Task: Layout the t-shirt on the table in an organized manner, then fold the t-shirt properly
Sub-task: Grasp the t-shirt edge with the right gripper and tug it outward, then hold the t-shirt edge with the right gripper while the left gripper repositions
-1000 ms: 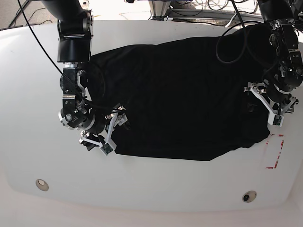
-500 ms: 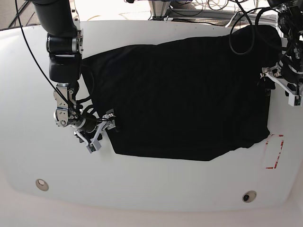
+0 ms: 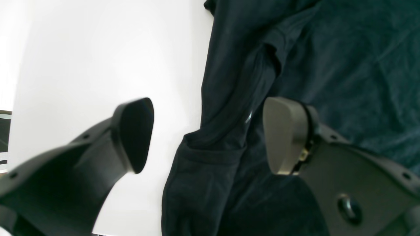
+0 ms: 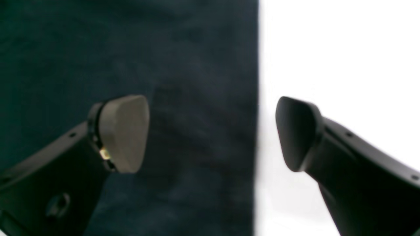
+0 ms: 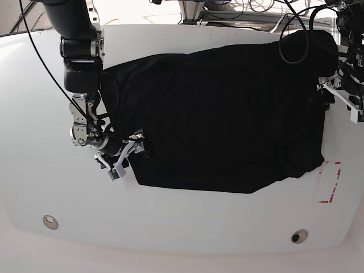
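- While the t-shirt [image 5: 222,119] lies spread over the middle and far right of the table [image 5: 182,227], both arms stand at its opposite side edges.
- Right gripper [image 5: 126,154]: at the shirt's edge on the base view's left; jaws wide apart and holding nothing. In the right wrist view one fingertip [image 4: 123,132] hangs over black fabric [image 4: 131,49], the other over bare table [image 4: 328,49]; this view is blurred.
- Left gripper [image 5: 341,96]: at the shirt's far edge on the base view's right; jaws partly open, gripping nothing. In the left wrist view a folded, creased edge of cloth [image 3: 223,137] runs between its fingertips [image 3: 283,134].
- Table marks: red tape [image 5: 330,182] just beside the shirt's near right corner; two round holes [image 5: 50,221] near the front rim.
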Robot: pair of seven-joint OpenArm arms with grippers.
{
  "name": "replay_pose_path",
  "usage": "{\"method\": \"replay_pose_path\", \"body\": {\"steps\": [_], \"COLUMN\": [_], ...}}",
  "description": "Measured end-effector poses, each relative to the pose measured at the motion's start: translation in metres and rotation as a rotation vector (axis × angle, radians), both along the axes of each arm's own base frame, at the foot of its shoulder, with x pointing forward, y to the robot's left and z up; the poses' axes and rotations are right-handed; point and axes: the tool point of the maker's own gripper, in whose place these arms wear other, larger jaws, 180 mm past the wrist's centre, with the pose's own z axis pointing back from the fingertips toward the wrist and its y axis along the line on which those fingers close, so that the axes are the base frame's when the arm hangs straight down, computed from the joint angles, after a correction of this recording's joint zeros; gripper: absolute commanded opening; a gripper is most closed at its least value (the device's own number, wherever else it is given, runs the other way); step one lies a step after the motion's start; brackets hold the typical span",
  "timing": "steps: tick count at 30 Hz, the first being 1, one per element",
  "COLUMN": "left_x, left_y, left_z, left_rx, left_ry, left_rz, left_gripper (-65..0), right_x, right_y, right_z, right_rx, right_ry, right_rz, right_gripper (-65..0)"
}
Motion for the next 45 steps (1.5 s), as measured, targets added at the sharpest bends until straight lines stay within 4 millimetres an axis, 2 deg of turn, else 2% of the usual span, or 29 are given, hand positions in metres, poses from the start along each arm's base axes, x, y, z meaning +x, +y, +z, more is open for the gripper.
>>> {"method": "replay_pose_path", "body": {"steps": [3, 5, 10, 12, 22, 37, 45], "left_x": [0.001, 0.001, 0.001, 0.001, 0.001, -0.018, -0.029], "left_y": [0.000, 0.000, 0.000, 0.000, -0.004, -0.012, 0.003], "left_z": [0.001, 0.001, 0.000, 0.000, -0.002, -0.023, -0.043], "left_rx": [0.001, 0.003, 0.002, 0.002, -0.001, -0.037, -0.062], "left_ry": [-0.002, -0.001, -0.001, -0.001, 0.005, 0.092, 0.149], "left_rz": [0.001, 0.001, -0.001, -0.001, -0.011, -0.006, 0.040], "left_gripper": [-15.7, -15.7, -15.7, -15.7, -15.7, -15.7, -15.7], "right_x": [-0.003, -0.005, -0.007, -0.007, -0.009, -0.012, -0.012], "right_y": [0.013, 0.021, 0.023, 0.022, 0.017, 0.009, 0.009], "right_z": [0.000, 0.000, -0.001, -0.002, -0.005, -0.006, -0.006], "right_rx": [0.021, 0.035, 0.038, 0.034, 0.019, 0.007, 0.007], "right_ry": [-0.004, -0.003, 0.002, 0.006, 0.021, 0.027, 0.027], "right_rz": [0.013, 0.023, 0.031, 0.031, 0.028, 0.031, 0.032], "right_gripper": [-7.3, -11.3, -27.0, -35.4, -64.5, -65.0, -65.0]}}
